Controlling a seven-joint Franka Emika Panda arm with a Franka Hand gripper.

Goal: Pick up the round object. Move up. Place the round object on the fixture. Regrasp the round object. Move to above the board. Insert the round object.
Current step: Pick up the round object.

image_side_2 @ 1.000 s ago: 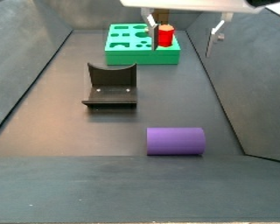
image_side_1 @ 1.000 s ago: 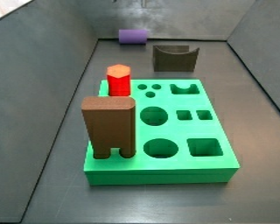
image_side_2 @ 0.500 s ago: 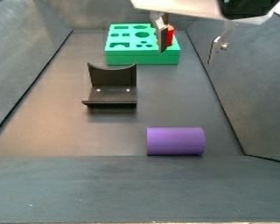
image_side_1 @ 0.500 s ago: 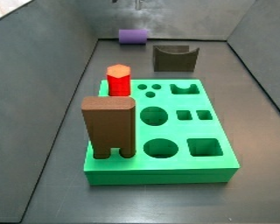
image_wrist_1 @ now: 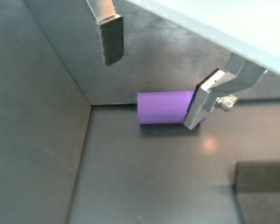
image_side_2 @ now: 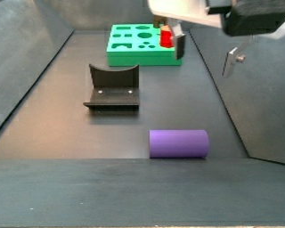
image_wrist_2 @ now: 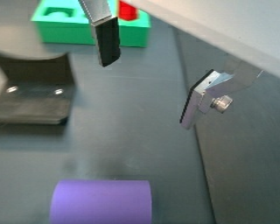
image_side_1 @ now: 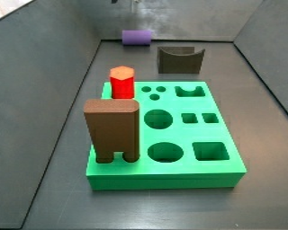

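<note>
The round object, a purple cylinder (image_side_2: 180,143), lies on its side on the dark floor near a wall, also in the far corner of a side view (image_side_1: 137,38). My gripper (image_side_2: 207,53) hangs open in the air above the floor, between the board and the cylinder. In both wrist views the gripper (image_wrist_1: 152,94) (image_wrist_2: 147,94) holds nothing, and the cylinder (image_wrist_1: 164,108) (image_wrist_2: 101,201) lies below, partly behind one finger (image_wrist_1: 201,101) in the first. The fixture (image_side_2: 111,87) (image_side_1: 179,59) stands empty with its notch up. The green board (image_side_1: 171,175) (image_side_2: 133,55) has several open holes.
A red hexagonal peg (image_side_1: 121,83) and a tall brown arch block (image_side_1: 112,130) stand in the board. Sloping grey walls (image_side_2: 26,71) close in the floor on both sides, and the cylinder lies close to the one on its side.
The gripper has travelled away from the board toward the purple cylinder, staying open. The cylinder, fixture and board have not moved.
</note>
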